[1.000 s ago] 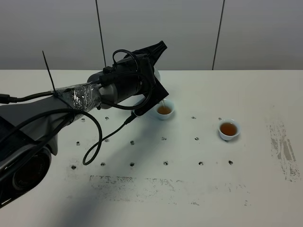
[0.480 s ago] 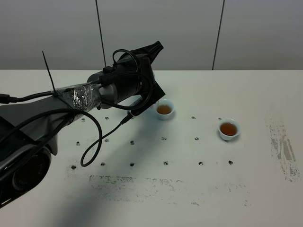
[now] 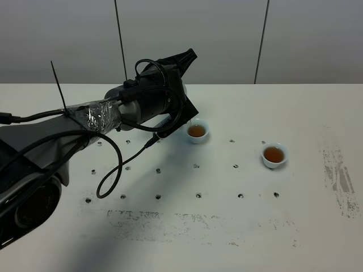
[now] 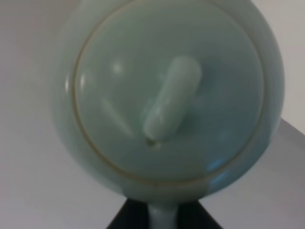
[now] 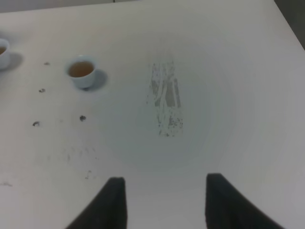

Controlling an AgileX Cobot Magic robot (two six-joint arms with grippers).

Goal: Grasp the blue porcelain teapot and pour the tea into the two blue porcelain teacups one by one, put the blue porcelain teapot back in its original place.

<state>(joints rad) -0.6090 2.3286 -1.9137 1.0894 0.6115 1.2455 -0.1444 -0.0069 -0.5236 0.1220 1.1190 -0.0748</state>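
Observation:
The blue porcelain teapot (image 4: 167, 95) fills the left wrist view, lid and knob facing the camera. My left gripper (image 4: 162, 217) is shut on its loop handle. From the high camera the left gripper (image 3: 182, 61) hangs above the table just left of the nearer teacup (image 3: 197, 131), and the wrist hides almost all of the teapot. Both teacups hold brown tea; the other teacup (image 3: 274, 154) stands further right. In the right wrist view that cup (image 5: 82, 71) shows, with the first one (image 5: 2, 50) cut by the frame edge. My right gripper (image 5: 164, 202) is open and holds nothing.
The white table (image 3: 227, 226) has rows of small dark holes and scuffed grey patches (image 3: 340, 178). A black cable (image 3: 113, 170) loops down from the left arm. A grey panelled wall (image 3: 227, 39) runs behind the table.
A thin stream of tea ran from the spout into the nearer cup a second ago; it has stopped. The left wrist with the teapot has tipped back and shifted slightly left.

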